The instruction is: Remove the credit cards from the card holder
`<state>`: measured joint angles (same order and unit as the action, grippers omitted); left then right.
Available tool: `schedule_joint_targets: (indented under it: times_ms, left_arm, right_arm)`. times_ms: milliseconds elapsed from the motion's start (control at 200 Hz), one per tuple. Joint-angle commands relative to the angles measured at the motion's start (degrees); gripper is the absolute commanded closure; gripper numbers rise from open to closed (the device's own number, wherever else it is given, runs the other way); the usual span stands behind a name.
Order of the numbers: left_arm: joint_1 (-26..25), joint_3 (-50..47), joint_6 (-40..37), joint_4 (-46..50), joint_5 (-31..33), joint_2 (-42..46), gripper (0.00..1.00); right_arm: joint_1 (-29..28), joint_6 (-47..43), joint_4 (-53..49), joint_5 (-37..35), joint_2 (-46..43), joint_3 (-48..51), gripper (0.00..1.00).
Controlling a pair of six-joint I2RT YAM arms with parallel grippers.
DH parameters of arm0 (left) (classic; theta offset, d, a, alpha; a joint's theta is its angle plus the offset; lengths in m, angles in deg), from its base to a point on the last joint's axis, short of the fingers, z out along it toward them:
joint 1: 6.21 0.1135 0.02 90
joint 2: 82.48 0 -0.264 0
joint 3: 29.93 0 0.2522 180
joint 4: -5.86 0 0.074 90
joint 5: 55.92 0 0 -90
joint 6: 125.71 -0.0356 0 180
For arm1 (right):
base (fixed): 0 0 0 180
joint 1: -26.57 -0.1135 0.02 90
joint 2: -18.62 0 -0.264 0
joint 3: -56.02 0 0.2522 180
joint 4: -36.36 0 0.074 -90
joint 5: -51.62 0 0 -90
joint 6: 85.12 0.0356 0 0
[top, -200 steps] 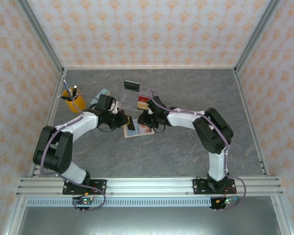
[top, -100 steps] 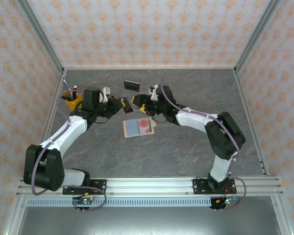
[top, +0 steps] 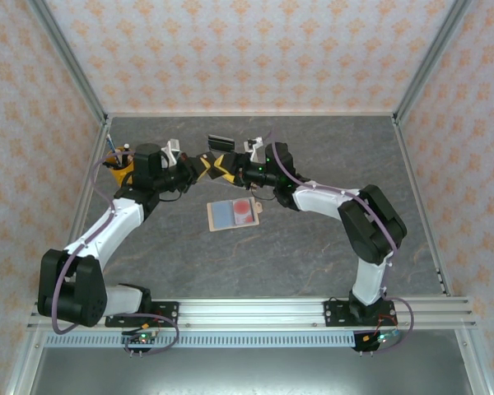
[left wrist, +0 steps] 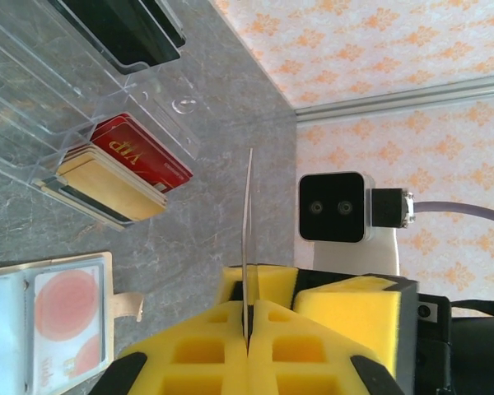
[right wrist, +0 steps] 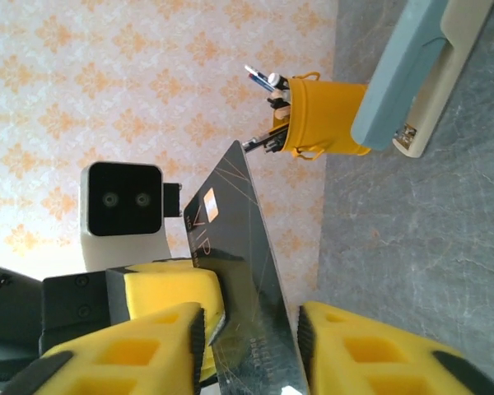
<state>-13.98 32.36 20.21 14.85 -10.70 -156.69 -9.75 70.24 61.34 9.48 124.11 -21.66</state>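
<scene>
So the tan leather-like bifold card holder (top: 233, 214) is lying open flat on the grey stone-look table (top: 329, 255), about mid-table, just nearer than where the two grippers meet. Its blue-grey panels face up and its little tab sticks out on the right. The right-hand pocket has a pale card with a red circle (left wrist: 64, 303) in it.

Above it, the left gripper (left wrist: 247, 321) has its yellow pads squeezed together on a dark glossy card with VIP lettering (right wrist: 243, 247), held up off the table. The right gripper (right wrist: 251, 329) comes in from the other side. Its pads are part-way apart with that same card sitting between them, but I honestly can't tell if it's actually clamping it.

Just beyond that is the clear plastic tray (left wrist: 33, 99). It holds a stack with a red VIP card (left wrist: 140, 156) standing behind a tan card (left wrist: 107, 185), plus a black card (left wrist: 123, 29) in a farther slot.

Over on the far left, a yellow cup (right wrist: 321, 115) has pens in it, and a blue-grey block (right wrist: 412, 66) sits next to it.
</scene>
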Motion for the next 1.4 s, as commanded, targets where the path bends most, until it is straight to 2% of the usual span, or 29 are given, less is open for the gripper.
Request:
schedule_joint_targets:
  times_ms: [0,120,210,270,350,445,510,646,776,956,1046,1191,1396]
  left_arm:
    - [0.73,-0.73,0.47,-1.26,-0.67,1.66,1.0]
    - [0.76,-0.76,-1.19,2.07,-0.25,2.37,0.99]
    - [0.74,-0.55,-2.51,4.67,0.19,2.85,0.91]
    - [0.83,0.41,-4.34,8.6,1.33,3.13,0.81]
    - [0.86,3.53,-9.5,18.85,6.04,3.62,0.67]
    - [0.85,6.54,-15.12,29.54,13.38,4.82,0.38]
    - [0.91,8.36,-18.12,35.28,19.02,5.85,0.23]
    - [0.9,12.37,-23.62,45.36,30.24,6.34,0.07]
    - [0.88,12.91,-24.88,47.49,34.61,6.11,0.0]
    - [0.88,13.08,-24.98,48.81,36.69,4.87,0.0]
    - [0.94,13.17,-24.98,49.66,37.56,4.45,0.0]
    - [0.9,12.6,-24.98,49.51,37.57,4.45,0.0]
    - [0.89,12.56,-24.98,49.43,36.36,3.4,0.0]
  right_arm:
    - [0.1,0.69,5.05,1.42,-0.87,0.52,0.75]
    - [0.06,-1.92,2.38,1.04,-2.53,0.9,0.84]
    - [0.1,-5.61,-2.58,0.76,-3.65,0.2,0.94]
    - [0.1,-9.16,-6.99,0.53,-4.14,-0.88,1.0]
    - [0.1,-16.33,-15.57,-1.63,-5.13,-2.99,1.0]
    - [0.1,-28.52,-27.93,-6.4,-5.65,-7.05,1.0]
    - [0.1,-38.44,-36.5,-10.68,-5.27,-10.94,1.0]
    - [0.1,-58.23,-47.2,-17.74,-3.49,-18.77,1.0]
    - [0.1,-72.65,-52.99,-22.15,-0.07,-26.61,1.0]
    - [0.1,-90.89,-58.27,-21.95,6.79,-36.91,1.0]
    - [0.1,-99.63,-58.34,-20.36,9.16,-38.9,1.0]
    - [0.37,-105.98,-61.49,-21.14,14.86,-46.08,1.0]
    - [0.79,-110.19,-64.13,-20.71,22.0,-54.41,1.0]
